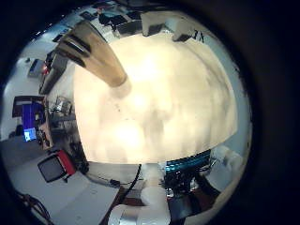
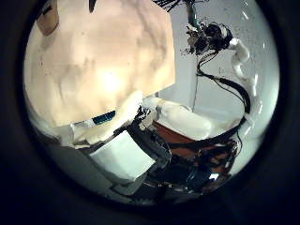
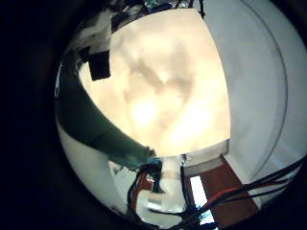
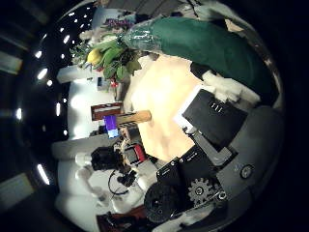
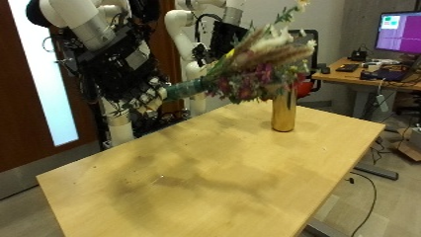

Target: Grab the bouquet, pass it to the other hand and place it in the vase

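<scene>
In the outside view the bouquet, pale and purple flowers with a green wrapped stem, is held slanting above the wooden table. My right hand is shut on the stem end. The flower heads hang just in front of and above the gold vase, which stands upright near the table's far edge. The right thumb side palm view shows the green wrap close to the palm and the flowers. My left hand is behind the bouquet, holding nothing.
A desk with a monitor and a red chair stand behind the table. The table's near edge runs along the front. A dark door is beside the right arm.
</scene>
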Controlling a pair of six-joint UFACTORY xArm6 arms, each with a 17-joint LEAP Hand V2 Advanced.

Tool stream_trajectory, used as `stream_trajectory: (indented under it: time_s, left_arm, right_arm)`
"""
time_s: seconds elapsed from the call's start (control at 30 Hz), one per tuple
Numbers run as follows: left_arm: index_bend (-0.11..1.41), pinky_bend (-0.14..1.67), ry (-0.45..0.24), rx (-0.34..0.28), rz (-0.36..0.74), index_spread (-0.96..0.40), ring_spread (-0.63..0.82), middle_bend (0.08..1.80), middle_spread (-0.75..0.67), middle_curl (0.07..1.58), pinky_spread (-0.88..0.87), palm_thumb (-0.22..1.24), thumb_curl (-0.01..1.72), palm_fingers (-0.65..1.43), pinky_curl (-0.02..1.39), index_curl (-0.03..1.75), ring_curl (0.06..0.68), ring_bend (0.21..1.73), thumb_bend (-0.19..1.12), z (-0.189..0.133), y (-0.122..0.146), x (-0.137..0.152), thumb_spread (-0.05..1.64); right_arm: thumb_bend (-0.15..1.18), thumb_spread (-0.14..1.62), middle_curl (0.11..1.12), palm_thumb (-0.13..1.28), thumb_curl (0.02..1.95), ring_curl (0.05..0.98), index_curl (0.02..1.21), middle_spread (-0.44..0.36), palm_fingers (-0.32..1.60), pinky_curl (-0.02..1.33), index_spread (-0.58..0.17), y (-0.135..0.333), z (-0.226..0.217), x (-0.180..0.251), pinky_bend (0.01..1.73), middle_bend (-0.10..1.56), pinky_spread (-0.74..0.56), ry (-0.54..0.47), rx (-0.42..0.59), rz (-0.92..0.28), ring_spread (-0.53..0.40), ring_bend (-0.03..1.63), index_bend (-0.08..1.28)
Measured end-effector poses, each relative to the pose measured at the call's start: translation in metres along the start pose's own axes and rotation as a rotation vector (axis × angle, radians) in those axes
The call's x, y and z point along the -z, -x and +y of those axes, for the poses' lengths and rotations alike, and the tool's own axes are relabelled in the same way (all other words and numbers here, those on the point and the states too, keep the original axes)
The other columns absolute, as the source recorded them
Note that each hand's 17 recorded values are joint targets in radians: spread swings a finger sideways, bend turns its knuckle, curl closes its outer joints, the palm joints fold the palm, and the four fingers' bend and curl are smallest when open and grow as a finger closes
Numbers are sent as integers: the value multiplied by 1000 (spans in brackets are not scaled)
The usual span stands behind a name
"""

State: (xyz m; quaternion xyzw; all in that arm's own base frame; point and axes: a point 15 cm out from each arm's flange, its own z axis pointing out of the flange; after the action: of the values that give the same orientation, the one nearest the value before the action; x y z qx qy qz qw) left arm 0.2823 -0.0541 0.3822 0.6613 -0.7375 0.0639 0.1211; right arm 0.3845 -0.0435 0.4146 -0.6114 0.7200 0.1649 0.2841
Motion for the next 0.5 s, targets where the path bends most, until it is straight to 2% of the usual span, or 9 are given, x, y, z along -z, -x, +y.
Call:
stream_trajectory:
  time_s: [0.17, 0.33, 0.4, 0.5]
  left_arm:
    - [185, 181, 28, 16, 44, 140, 407, 304, 150, 358, 514, 462, 308, 360, 250, 363, 171, 471, -28, -6, 2, -2, 960]
    - [192, 176, 15, 9, 114, 136, 400, 302, 149, 359, 502, 453, 307, 345, 236, 374, 169, 479, -29, -9, -7, -1, 964]
    - [194, 181, -2, -1, 159, 136, 405, 290, 166, 354, 498, 425, 304, 340, 232, 382, 165, 474, -36, -11, -14, 3, 963]
    - [184, 179, -52, 16, 201, 136, 407, 315, 155, 358, 491, 388, 297, 361, 225, 383, 163, 482, -36, -15, -13, 16, 956]
  right_arm:
    - [9, 551, 767, 1235, 920, 646, 1073, -137, 1116, 785, -307, 22, 6, 6, 1289, 1338, -210, -56, 62, -106, -193, 1431, 964]
    - [-7, 503, 763, 1234, 943, 646, 1077, -137, 1116, 813, -306, 37, 17, 1, 1260, 1342, -215, -54, 157, -207, -192, 1435, 964]
    - [-10, 485, 761, 1230, 948, 645, 1078, -136, 1119, 820, -305, 41, 26, -5, 1252, 1343, -217, -39, 193, -279, -192, 1434, 962]
    - [-17, 444, 760, 1220, 959, 645, 1076, -136, 1124, 841, -304, 47, 45, -18, 1233, 1347, -215, 12, 226, -402, -192, 1439, 971]
